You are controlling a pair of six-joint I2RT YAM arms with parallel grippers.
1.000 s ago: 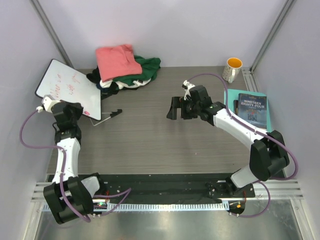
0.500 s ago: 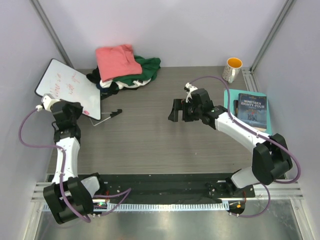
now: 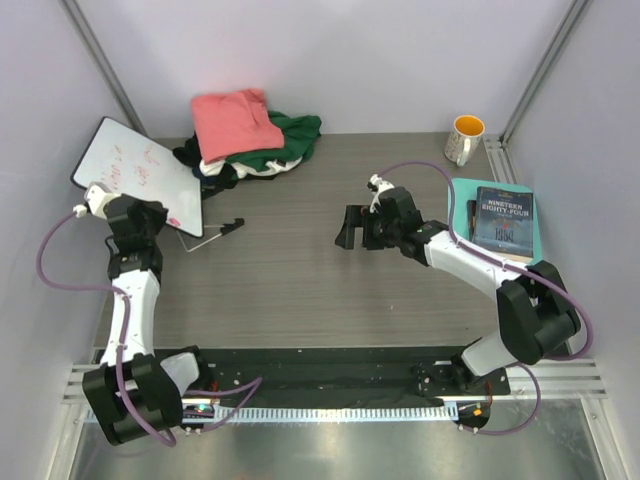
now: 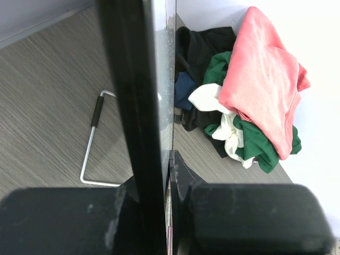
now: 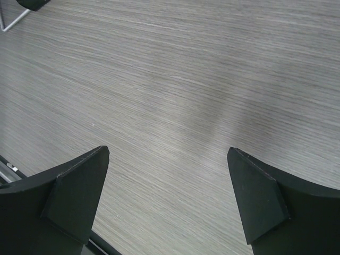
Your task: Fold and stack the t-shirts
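the t-shirts (image 3: 252,138) lie in a heap at the far edge of the desk (image 3: 290,285), left of centre, the salmon-pink one (image 3: 235,120) on top. the left gripper (image 3: 158,218) is pinched narrow on the white board (image 3: 135,168) edge near the left edge. the right gripper (image 5: 167,180) hangs wide apart over mid-desk, holding nothing.
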